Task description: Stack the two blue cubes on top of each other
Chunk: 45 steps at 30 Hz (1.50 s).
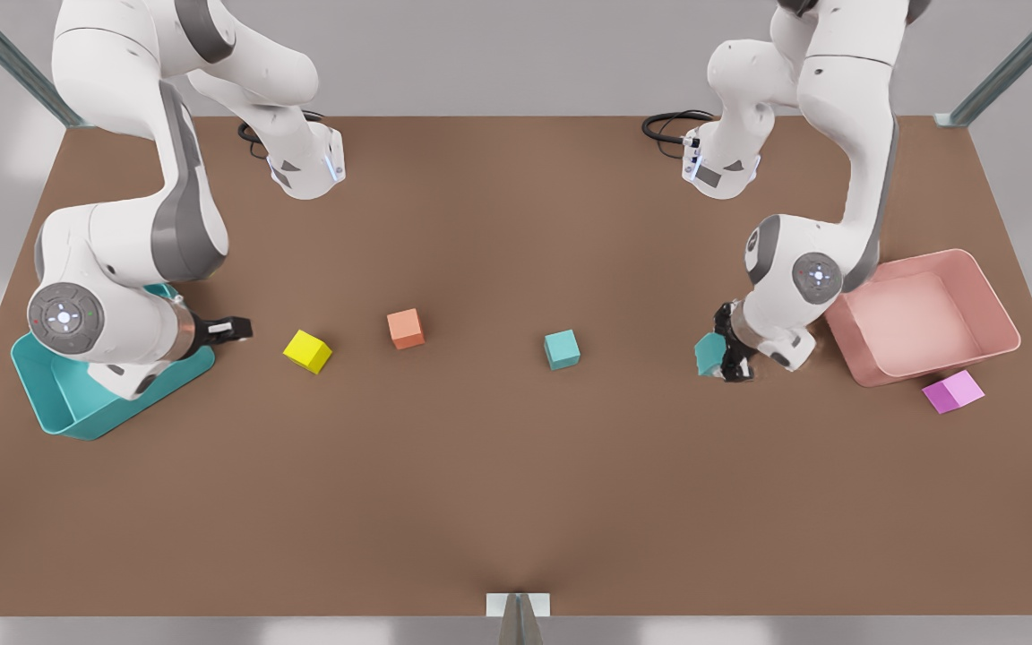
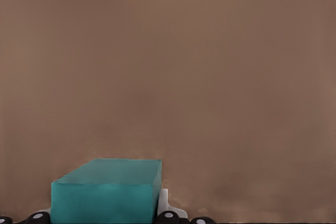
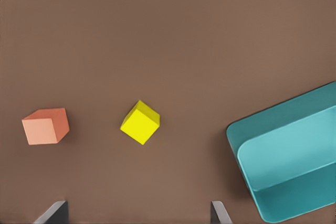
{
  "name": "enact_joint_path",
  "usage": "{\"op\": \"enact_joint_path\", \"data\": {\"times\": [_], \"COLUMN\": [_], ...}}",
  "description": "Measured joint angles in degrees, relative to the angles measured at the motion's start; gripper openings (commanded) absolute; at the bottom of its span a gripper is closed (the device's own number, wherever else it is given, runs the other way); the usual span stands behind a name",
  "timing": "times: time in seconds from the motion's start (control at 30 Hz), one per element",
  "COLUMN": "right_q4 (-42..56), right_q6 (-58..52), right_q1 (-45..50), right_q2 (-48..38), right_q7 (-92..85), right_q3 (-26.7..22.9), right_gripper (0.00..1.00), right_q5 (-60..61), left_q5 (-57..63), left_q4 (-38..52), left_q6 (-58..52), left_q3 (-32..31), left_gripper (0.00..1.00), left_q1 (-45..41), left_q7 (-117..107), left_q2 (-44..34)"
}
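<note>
Gripping one blue cube (image 1: 707, 353), left fingers (image 1: 731, 358) clamped, second blue cube (image 1: 562, 349) nearby on tabletop (image 1: 516, 493), right fingers (image 1: 231, 329) open beside teal bin (image 1: 59, 403).

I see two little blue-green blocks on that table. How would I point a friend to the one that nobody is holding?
Start at the pink tray on the front view's right and move towards the table's middle, past the left gripper clamped on one teal cube. The next block along is the free teal cube, standing alone. Its neighbour beyond it is orange, then yellow.
</note>
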Motion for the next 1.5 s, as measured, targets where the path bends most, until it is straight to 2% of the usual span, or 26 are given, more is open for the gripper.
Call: {"op": "enact_joint_path", "data": {"times": [0.1,0.27,0.43,0.77,1.2,1.23,1.27,1.3,1.5], "right_q4": [0.21,0.26,0.27,0.27,0.39,0.42,0.43,0.44,0.44], "right_q6": [-0.07,-0.14,-0.16,-0.18,-0.22,-0.23,-0.23,-0.23,-0.23], "right_q1": [0.01,0.02,0.00,0.04,0.09,0.09,0.09,0.09,0.09], "right_q2": [0.07,0.17,0.26,0.53,0.62,0.62,0.62,0.62,0.70], "right_q7": [-1.90,-4.44,-6.37,-8.83,-10.52,-10.61,-10.70,-10.78,-11.16], "right_q3": [-0.01,-0.02,-0.02,-0.02,-0.02,-0.02,-0.02,-0.02,0.04], "right_gripper": [1.00,1.00,1.00,1.00,1.00,1.00,1.00,1.00,1.00], "right_q5": [-0.03,-0.05,0.01,0.11,0.12,0.13,0.15,0.16,0.16], "left_q5": [1.39,2.46,2.85,3.36,3.43,3.44,3.44,3.44,3.51], "left_q4": [11.20,14.27,14.38,14.68,14.66,14.65,14.65,14.64,14.64], "left_q6": [-6.87,-11.13,-9.63,-3.16,-1.04,-0.91,-0.79,-0.66,-0.25], "left_q3": [-2.72,-4.90,-7.05,-7.17,-7.17,-7.17,-7.17,-7.17,-7.69], "left_gripper": [0.64,0.65,0.65,0.65,0.65,0.66,0.73,1.00,1.00], "left_q1": [-9.88,-13.73,-13.90,-13.24,-12.86,-12.78,-12.70,-12.65,-10.83], "left_q7": [1.94,4.64,6.60,9.26,11.07,11.16,11.25,11.33,11.74], "left_q2": [8.75,14.69,16.80,18.30,19.83,19.90,19.94,19.96,19.77]}}
